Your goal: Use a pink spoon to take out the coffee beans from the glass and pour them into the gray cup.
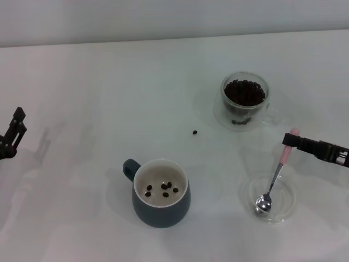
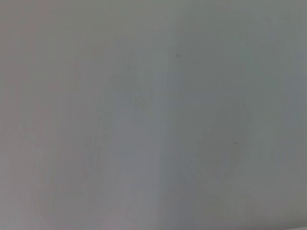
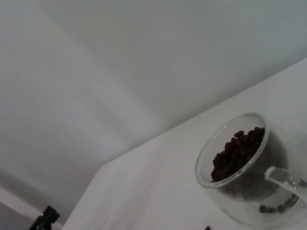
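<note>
The right gripper (image 1: 289, 141) pinches the pink spoon (image 1: 274, 180) by its handle tip, bowl resting in the saucer (image 1: 289, 210) near the table's (image 1: 82, 82) front right corner (no beans aboard), while the glass (image 1: 245, 100) behind stays nearly full and the gray cup (image 1: 161, 192) holds few coffee beans (image 1: 162, 189), with the scooping done.

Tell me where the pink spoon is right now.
In the head view the pink spoon is on the robot's right: its bowl rests in the clear saucer, its handle tip is at the right gripper, nearer the robot than the glass.
</note>
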